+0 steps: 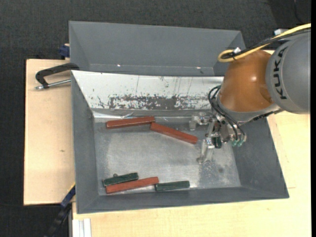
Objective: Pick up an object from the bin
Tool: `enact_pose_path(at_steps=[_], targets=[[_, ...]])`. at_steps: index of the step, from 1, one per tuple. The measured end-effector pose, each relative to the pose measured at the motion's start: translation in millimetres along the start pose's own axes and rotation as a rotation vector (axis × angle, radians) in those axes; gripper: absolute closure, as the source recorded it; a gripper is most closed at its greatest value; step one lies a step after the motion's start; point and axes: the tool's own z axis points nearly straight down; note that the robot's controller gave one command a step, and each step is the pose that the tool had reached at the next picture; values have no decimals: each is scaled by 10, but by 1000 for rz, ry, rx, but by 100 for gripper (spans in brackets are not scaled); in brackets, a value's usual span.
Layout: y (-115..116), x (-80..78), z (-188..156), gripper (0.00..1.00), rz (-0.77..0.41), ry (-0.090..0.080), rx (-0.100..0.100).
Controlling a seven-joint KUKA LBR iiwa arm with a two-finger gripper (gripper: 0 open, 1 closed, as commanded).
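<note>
The gripper (205, 154) hangs low in the right middle of the bin (84, 147), its tip over bare grey floor. Whether it is released or clenched I cannot tell, and no object appears caught in it. The nearest thing is a slanted red bar (174, 134) in the centre, its right end just beside the gripper. A second red bar (131, 123) lies further to the upper left. Along the lower left edge lie a dark green bar (120, 178), a third red bar (132, 185) and another green bar (172, 185), well apart from the gripper.

This looks like the approach stage, with no grasp made. The next move probably calls for shifting left over the slanted bar, straddling its narrow width, then descending.
</note>
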Motion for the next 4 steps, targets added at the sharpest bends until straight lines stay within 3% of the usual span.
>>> enact_pose_path(at_steps=[1,2,3,4], targets=[[13,-234,332,0,36,-2,1],[164,-150,556,100,202,3,0],[164,-150,556,100,202,3,1],[337,-276,-1060,100,220,-6,1]])
